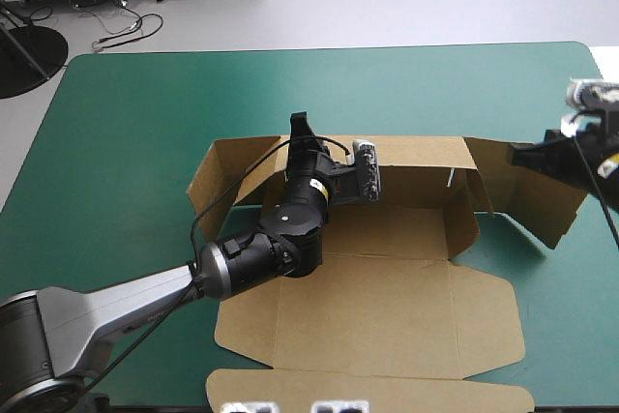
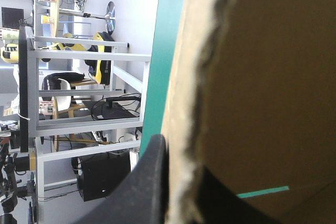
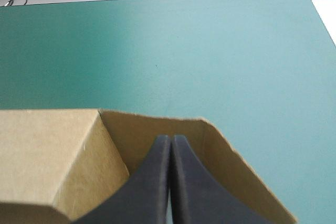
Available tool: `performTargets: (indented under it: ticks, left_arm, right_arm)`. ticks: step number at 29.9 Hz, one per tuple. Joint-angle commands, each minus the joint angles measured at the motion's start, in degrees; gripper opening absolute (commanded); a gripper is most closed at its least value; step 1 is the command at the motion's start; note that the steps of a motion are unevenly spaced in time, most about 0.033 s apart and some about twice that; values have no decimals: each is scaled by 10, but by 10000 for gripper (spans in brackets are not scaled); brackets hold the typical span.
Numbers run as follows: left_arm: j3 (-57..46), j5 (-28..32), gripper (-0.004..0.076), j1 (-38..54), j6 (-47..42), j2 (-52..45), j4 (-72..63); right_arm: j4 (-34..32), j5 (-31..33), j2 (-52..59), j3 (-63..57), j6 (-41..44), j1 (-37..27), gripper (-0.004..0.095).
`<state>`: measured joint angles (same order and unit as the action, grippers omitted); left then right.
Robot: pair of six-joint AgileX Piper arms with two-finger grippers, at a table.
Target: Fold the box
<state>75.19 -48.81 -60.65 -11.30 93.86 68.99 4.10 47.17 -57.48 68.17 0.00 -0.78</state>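
Left wrist view: fingers (image 2: 142, 182) pinch box (image 2: 262, 77)

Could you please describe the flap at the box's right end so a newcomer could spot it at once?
On the teal-green table lies a half-folded brown box. Follow its raised far wall to the right end: the flap there angles outward past the corner, the only one with the right arm's black fingers at it.

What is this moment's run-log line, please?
box: back wall up, lid flat | left pincer shut on box | right pincer shut at flap
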Motion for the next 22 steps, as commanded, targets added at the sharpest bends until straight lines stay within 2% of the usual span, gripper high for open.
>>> performTargets:
  ticks: [1, 7, 14, 22]
  left_arm:
    - [15, -10, -10, -5, -17, -29, 27]
    - [15, -18, -10, -5, -17, -29, 25]
    - [15, -18, -10, -5, -17, -29, 27]
    - [15, -26, -10, -5, -17, -29, 28]
  right_arm:
    - [20, -11, -75, 87, -14, 1, -20]
    - [29, 42, -199, 187, -38, 1, -20]
    - [70, 73, -298, 247, -63, 1, -20]
    - [100, 155, -343, 259, -82, -28, -20]
